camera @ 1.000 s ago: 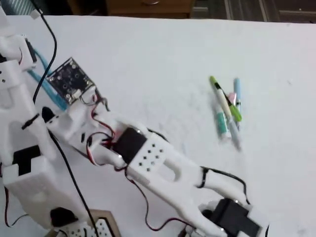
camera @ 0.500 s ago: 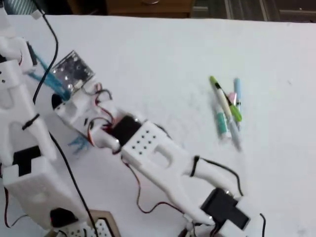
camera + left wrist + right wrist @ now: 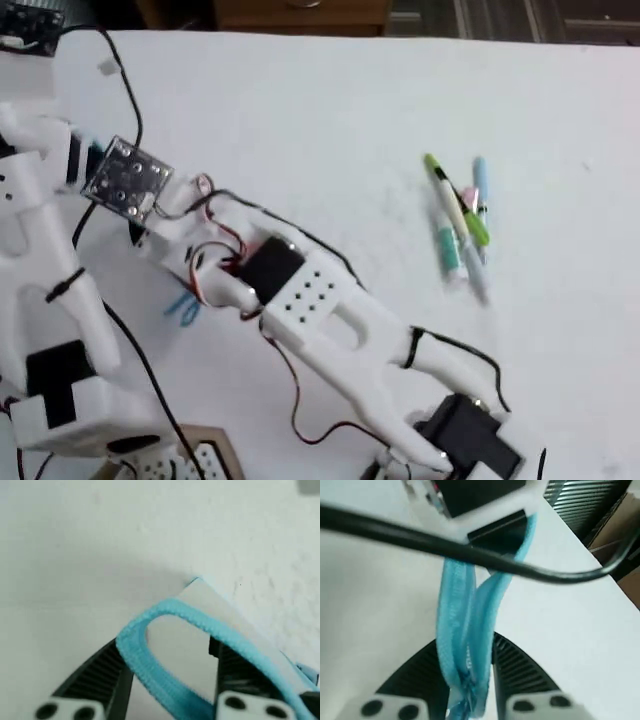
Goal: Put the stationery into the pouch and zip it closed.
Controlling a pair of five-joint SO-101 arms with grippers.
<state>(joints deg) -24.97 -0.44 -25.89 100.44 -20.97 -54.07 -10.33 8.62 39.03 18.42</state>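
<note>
Right gripper: As its two black jaws are drawn close together, the right gripper (image 3: 466,647) is seen clamped on the blue zip edge of the pouch (image 3: 462,605).
Left gripper: The left gripper (image 3: 167,650) is open at the pouch. The blue edging is looped between its jaws, and the pale body of the pouch is seen beyond it.
Pouch: It is held by the right gripper, at about 9 o'clock on the tabletop (image 3: 330,110) in the high view, where it is largely hidden by the arms. Just beyond the right gripper, the two blue zip strips are seen parted.
Cable: A black cable (image 3: 470,555) is strung across the pouch in the right wrist view.
Arms: The right arm (image 3: 320,320) is stretched from 5 o'clock towards 9 o'clock. The left arm (image 3: 50,300) is placed along the 8 o'clock edge.
Stationery: A small cluster of pens (image 3: 458,215) is laid on the tabletop at about 3 o'clock. The pens are touching and partly crossed, and they are well apart from the pouch and both grippers.
</note>
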